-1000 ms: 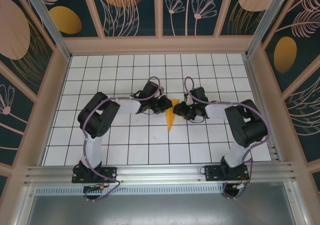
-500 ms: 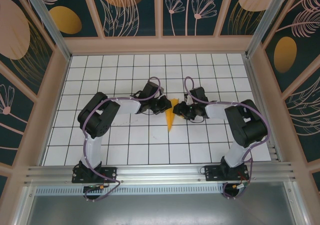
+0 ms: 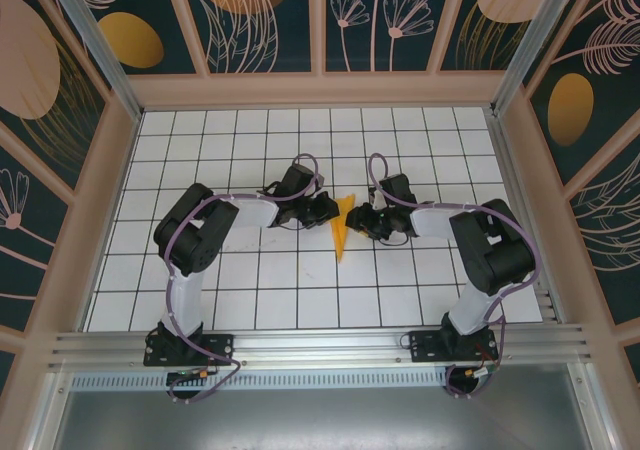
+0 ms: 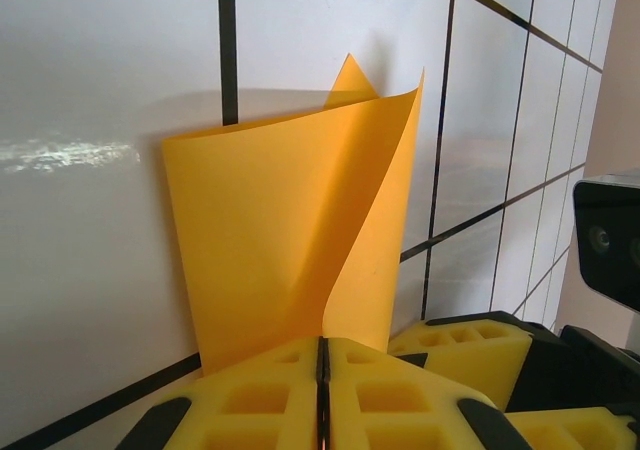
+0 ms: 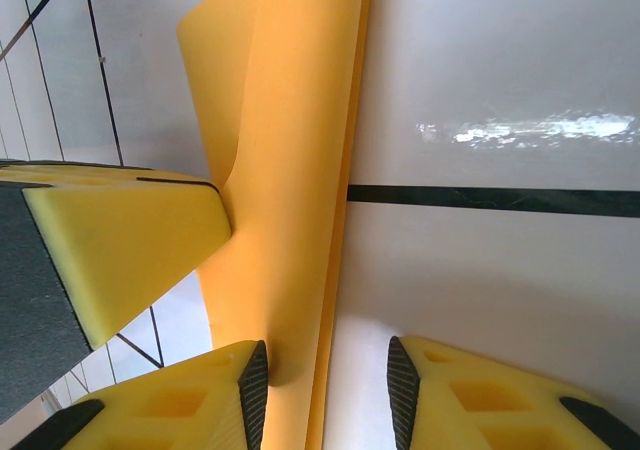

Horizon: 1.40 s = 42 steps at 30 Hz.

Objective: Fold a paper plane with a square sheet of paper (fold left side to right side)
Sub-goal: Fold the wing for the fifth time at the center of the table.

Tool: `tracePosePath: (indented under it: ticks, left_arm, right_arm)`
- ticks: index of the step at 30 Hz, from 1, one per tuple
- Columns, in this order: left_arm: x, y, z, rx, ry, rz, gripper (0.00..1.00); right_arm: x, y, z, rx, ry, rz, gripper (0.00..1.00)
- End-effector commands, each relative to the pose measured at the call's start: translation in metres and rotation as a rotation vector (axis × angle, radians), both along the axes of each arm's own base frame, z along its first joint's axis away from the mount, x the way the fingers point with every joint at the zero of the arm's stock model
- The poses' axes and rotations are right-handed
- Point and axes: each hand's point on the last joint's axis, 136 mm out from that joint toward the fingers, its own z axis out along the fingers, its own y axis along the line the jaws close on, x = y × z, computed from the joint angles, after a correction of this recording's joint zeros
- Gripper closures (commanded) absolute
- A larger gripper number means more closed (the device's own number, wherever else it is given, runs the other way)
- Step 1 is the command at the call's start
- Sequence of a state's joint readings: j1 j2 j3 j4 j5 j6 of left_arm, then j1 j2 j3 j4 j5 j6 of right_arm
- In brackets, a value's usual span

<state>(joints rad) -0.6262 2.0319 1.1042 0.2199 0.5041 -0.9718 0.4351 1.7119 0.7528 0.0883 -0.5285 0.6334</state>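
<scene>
Gridded table [image 3: 250, 290]: left gripper [image 4: 320, 355] clamps a flap of paper [image 4: 290, 250] just ahead; right gripper [image 5: 325, 370] straddles its fold, jaws apart. Edges should align before creasing.

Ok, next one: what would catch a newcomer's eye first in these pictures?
The bright orange-yellow paper, folded to a narrow point, lies in the middle of the white gridded table, between the two arms. Close up, the jaws of the left arm are shut on a curled-up flap of it. The jaws of the right arm stand open with the paper's long edge in the gap.
</scene>
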Motion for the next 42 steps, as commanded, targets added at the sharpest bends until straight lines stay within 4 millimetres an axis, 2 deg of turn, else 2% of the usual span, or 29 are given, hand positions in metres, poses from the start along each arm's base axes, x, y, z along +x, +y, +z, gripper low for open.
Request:
tracePosePath:
  ticks: [1,11,19,23,29,35,42]
  left_arm:
    - [0.001,0.008,0.003,0.014,-0.030,-0.005,0.89]
    - [0.003,0.012,0.001,0.022,-0.033,0.004,0.89]
    - [0.003,0.015,-0.003,0.032,-0.027,0.010,0.89]
    - [0.003,0.017,-0.006,0.039,-0.024,0.015,0.89]
    - [0.004,0.016,-0.011,0.042,-0.020,0.016,0.89]
    - [0.006,0.017,-0.014,0.044,-0.019,0.021,0.89]
    - [0.007,0.016,-0.016,0.041,-0.016,0.021,0.89]
  right_arm:
    - [-0.008,0.009,0.000,-0.006,-0.010,0.049,0.59]
    - [-0.010,0.001,0.010,-0.015,-0.045,0.030,0.53]
    - [-0.010,-0.005,0.019,-0.003,-0.064,0.019,0.53]
    - [-0.011,-0.002,0.031,0.036,-0.096,0.037,0.53]
    - [-0.023,0.007,0.052,0.170,-0.122,0.080,0.62]
    - [-0.038,0.014,0.053,0.232,-0.102,0.108,0.76]
    - [-0.049,0.026,0.049,0.259,-0.082,0.131,0.77]
